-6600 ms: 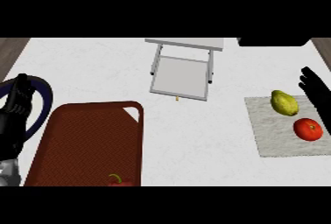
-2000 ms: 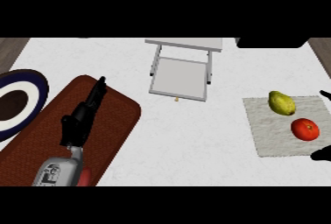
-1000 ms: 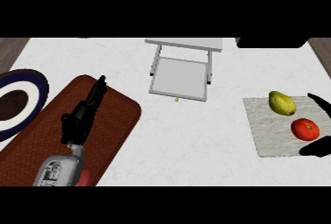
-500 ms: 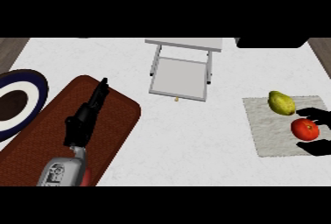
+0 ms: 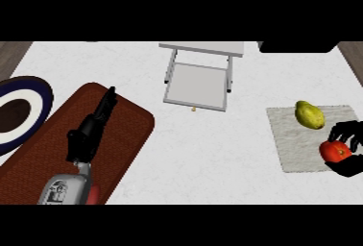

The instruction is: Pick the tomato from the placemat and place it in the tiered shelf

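Here the white counter [image 5: 212,153] carries a brown tray [image 5: 42,158] under the straight-fingered left hand [image 5: 89,137], a blue-rimmed plate [image 5: 25,103] beside it, the grey tiered shelf [image 5: 199,79] at the back, and a pale placemat [image 5: 301,149] where the right hand [image 5: 347,146] curls round the tomato [image 5: 333,151] beside a yellow-green fruit [image 5: 309,114].

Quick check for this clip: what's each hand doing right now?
Left hand: open, fingers straight, holding nothing, above the brown mat.
Right hand: fingers curled round the tomato on the placemat.
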You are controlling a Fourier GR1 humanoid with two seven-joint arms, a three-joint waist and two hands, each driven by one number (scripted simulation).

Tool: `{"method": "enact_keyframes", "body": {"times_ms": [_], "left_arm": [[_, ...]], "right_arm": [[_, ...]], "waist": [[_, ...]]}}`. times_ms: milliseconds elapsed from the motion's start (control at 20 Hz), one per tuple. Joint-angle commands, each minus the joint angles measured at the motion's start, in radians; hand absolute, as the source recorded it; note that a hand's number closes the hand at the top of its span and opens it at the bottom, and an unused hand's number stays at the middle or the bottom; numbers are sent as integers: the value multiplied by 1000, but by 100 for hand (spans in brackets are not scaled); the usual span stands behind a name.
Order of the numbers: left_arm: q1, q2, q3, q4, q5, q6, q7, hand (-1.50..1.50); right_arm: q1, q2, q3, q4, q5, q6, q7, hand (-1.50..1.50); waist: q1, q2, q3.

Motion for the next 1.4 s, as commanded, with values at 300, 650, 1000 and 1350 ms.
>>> {"method": "enact_keyframes", "body": {"times_ms": [300,650,1000,1350], "left_arm": [[-29,-39,-55,19,-25,-2,11,0],[-74,-41,-66,39,-14,-31,18,0],[-89,-58,-84,43,-29,-22,35,0],[-95,-38,-52,72,-24,-18,25,0]], "right_arm": [[-135,485,308,-175,173,-173,397,150],[-316,496,494,-212,71,-440,674,150],[-576,498,698,-253,147,-660,1053,150],[-820,498,774,-162,307,-643,1351,150]], "waist": [[72,-1,-6],[140,4,2],[141,-11,-4],[102,-13,-8]]}}
